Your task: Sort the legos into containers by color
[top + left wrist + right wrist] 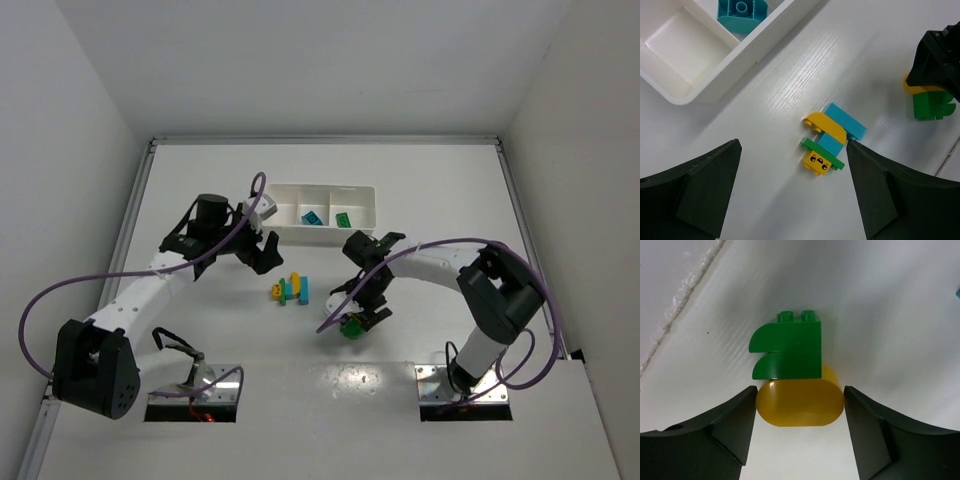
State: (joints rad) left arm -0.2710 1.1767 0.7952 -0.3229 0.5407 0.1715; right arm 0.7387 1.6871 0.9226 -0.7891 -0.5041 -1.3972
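Well, my left end effector hangs over the worktop left of its middle. Its fingers are spread wide and hold nothing. The fingertips are well above the loose cluster. That cluster lies at the middle of the worktop: yellow, cyan and green legos pressed together, with the long axis slanting across my left wrist view. The small yellow brick at one end carries a printed face, two eyes and a mouth.

Toward the far edge sits the white tray, its long side parallel to that edge. A cyan brick lies in the middle compartment and a green brick in the right one.

My right end effector, right of the middle and closer to the near edge, is closing in on both sides of a rounded yellow brick. Two green curved bricks are stacked on it, studs pointing away from my wrist.
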